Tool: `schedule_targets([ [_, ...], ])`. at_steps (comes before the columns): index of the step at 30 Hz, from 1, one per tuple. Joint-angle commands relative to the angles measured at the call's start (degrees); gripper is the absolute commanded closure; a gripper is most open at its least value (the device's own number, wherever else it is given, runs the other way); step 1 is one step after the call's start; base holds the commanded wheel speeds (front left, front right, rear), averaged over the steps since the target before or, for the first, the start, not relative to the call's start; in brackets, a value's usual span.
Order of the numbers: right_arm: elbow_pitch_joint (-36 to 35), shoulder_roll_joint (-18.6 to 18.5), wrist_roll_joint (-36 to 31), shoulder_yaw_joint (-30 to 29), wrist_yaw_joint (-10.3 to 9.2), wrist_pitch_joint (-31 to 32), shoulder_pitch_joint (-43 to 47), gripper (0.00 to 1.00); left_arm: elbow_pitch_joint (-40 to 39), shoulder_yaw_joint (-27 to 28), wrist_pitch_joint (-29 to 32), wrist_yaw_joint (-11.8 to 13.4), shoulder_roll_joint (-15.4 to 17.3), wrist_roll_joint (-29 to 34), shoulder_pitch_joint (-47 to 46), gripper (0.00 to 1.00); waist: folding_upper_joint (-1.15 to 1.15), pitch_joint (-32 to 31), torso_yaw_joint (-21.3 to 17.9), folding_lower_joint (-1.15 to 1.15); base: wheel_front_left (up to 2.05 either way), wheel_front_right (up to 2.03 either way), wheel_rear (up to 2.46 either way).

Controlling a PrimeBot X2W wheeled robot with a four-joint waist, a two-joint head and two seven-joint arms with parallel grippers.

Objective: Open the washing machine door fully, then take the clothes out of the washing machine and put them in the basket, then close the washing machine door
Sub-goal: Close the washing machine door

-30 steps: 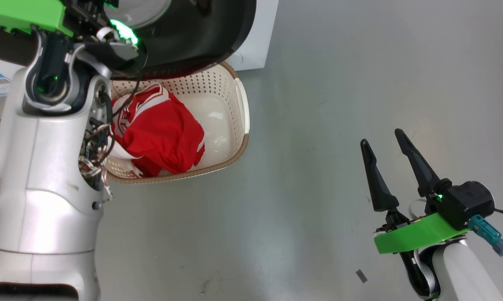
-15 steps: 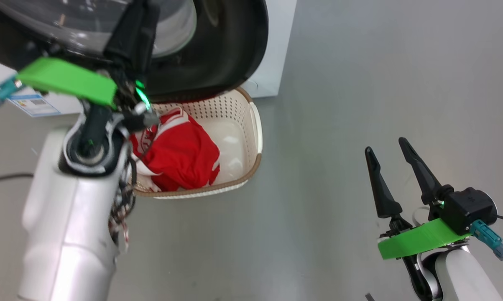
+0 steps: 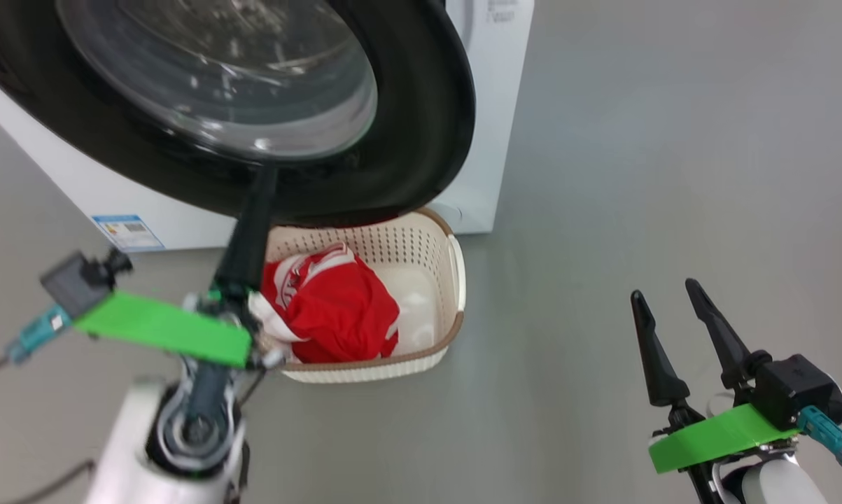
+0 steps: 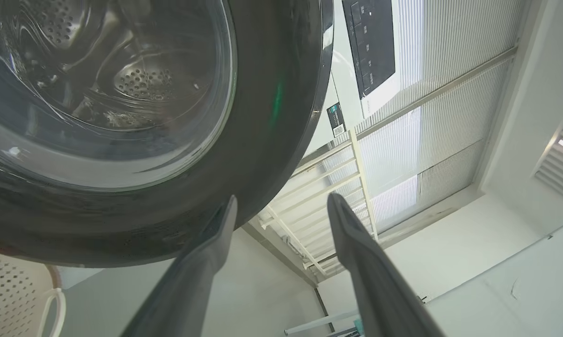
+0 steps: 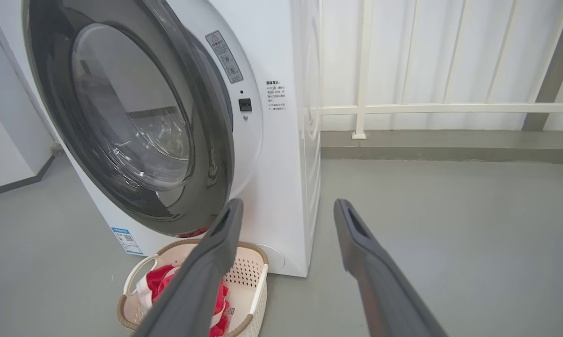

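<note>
1. The washing machine door (image 3: 421, 140) is cut off by the top and left edges of the head view. Its black rim covers the far side of the basket (image 3: 457, 280).
2. The drum (image 4: 145, 84) shows only through the door's glass in the left wrist view. It is dim and full of reflections, so I cannot tell what is inside.
3. The clothes (image 3: 344, 308) lie as one red and white heap in the basket, toward its left side. The left arm (image 3: 183, 420) covers their left edge, and I cannot tell how many pieces there are.
4. The basket stands on the grey floor (image 3: 602, 175) just in front of the washing machine (image 3: 494, 105). It is under the door and near the machine's lower front corner.
5. In the right wrist view the door stands out from the machine's front at an angle.
6. The left gripper (image 4: 283, 201) is raised and points up at the door's lower rim. Its fingers are apart with nothing between them. One finger overlaps the rim, but I cannot tell if it touches.
7. The right gripper (image 3: 662, 288) is low over bare floor, well apart from the basket. Its fingers point toward the machine, spread and empty.
</note>
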Motion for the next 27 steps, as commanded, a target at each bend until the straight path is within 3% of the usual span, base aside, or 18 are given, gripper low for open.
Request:
schedule_targets([
  [1,-1.20,-0.26,0.04,0.93,0.28,-0.36,0.34,0.00,-2.81,0.43,-1.84,-0.42,1.94,2.74,2.37,0.00,0.00,-3.51,1.67,0.00,0.00,0.00,0.00],
  [5,-1.29,-0.26,-0.25,0.30,0.28,-0.36,1.51,0.00,-4.86,-0.87,-5.27,-0.39,3.33,7.46,7.12,0.00,0.00,-5.66,2.17,0.00,0.00,0.00,0.00],
  [9,-1.26,-0.26,-0.50,-0.35,0.28,-0.36,2.63,0.00,-6.18,-2.33,-9.42,0.12,6.21,16.73,10.18,0.00,0.00,-7.63,2.41,0.00,0.00,0.00,0.00],
  [16,-1.89,-0.26,-0.63,-1.06,0.28,-0.36,4.81,0.00,-9.87,-3.86,-12.04,3.84,9.46,33.04,15.88,0.00,0.00,-10.20,1.98,0.00,0.00,0.00,0.00],
  [19,-2.55,-0.26,-0.96,-1.65,0.28,-0.36,5.50,0.00,-11.68,-3.37,-12.29,5.44,10.14,38.84,18.15,0.00,0.00,-10.53,1.80,0.00,0.00,0.00,0.00],
  [27,-4.32,-0.26,-1.96,-2.68,0.28,-0.36,6.47,0.00,-14.24,0.10,-12.37,6.91,9.78,49.57,22.63,0.00,0.00,-10.87,1.52,0.00,0.00,0.00,0.00],
])
